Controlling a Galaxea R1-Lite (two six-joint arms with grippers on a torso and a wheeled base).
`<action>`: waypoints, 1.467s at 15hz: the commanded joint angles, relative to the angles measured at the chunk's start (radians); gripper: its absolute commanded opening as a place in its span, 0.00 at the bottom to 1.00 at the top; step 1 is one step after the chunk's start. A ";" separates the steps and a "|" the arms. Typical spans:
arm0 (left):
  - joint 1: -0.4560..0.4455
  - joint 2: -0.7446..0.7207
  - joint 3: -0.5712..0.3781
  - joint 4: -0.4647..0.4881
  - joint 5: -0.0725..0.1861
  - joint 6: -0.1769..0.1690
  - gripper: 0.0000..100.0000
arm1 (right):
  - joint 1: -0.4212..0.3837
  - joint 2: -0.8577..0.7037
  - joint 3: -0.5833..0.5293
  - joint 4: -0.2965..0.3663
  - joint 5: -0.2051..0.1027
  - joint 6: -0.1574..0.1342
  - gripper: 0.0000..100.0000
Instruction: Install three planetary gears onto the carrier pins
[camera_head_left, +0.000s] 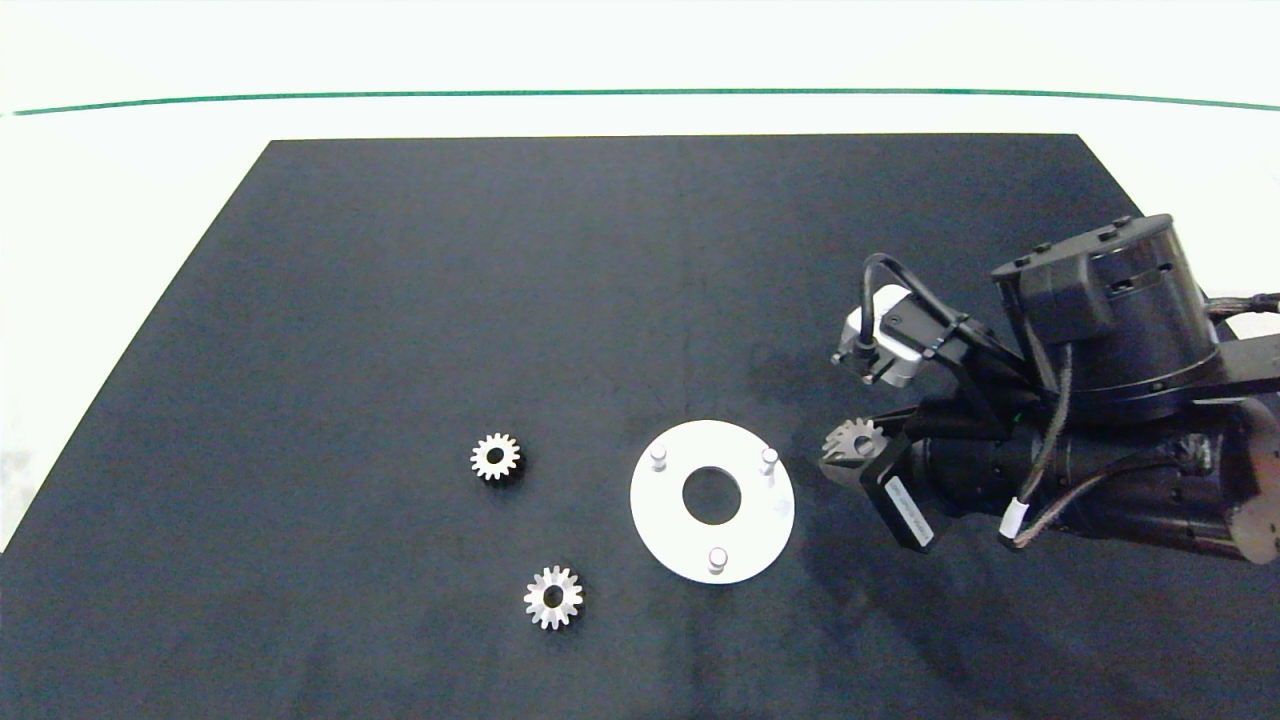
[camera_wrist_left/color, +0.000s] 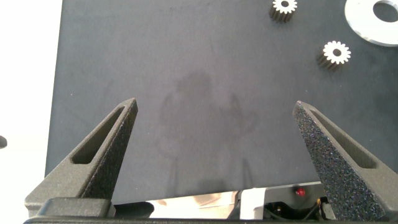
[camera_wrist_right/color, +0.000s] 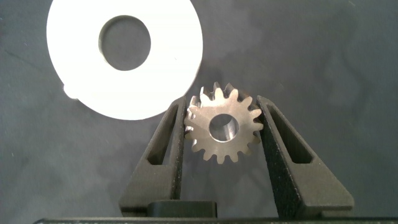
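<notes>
My right gripper (camera_head_left: 848, 447) is shut on one silver gear (camera_wrist_right/color: 223, 126), held flat between its fingers just right of the white carrier disc (camera_head_left: 665, 522). That held gear (camera_head_left: 853, 437) hangs higher than the disc, off its right edge. Three pale pins stand bare on the disc: back left (camera_head_left: 657, 457), back right (camera_head_left: 768, 459) and front (camera_head_left: 716, 559). Two more gears lie on the mat left of the disc, one further back (camera_head_left: 496, 457) and one nearer the front (camera_head_left: 553, 597). My left gripper (camera_wrist_left/color: 214, 149) is open over bare mat, outside the head view; both loose gears (camera_wrist_left/color: 336, 53) (camera_wrist_left/color: 284, 6) show far off in its view.
A black mat (camera_head_left: 400, 300) covers the work area on a white table. A green line (camera_head_left: 640, 95) runs across the table beyond the mat. The right arm's bulky wrist (camera_head_left: 1110, 300) occupies the mat's right side.
</notes>
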 joint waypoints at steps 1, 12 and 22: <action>0.000 0.000 0.000 0.003 0.000 0.001 1.00 | 0.026 0.080 -0.053 0.000 -0.011 -0.001 0.22; -0.001 0.000 -0.002 0.002 0.000 0.001 1.00 | 0.049 0.189 -0.147 0.000 -0.014 0.002 0.22; -0.003 0.000 -0.011 0.002 0.000 0.001 1.00 | 0.046 0.198 -0.153 -0.001 -0.014 0.004 0.22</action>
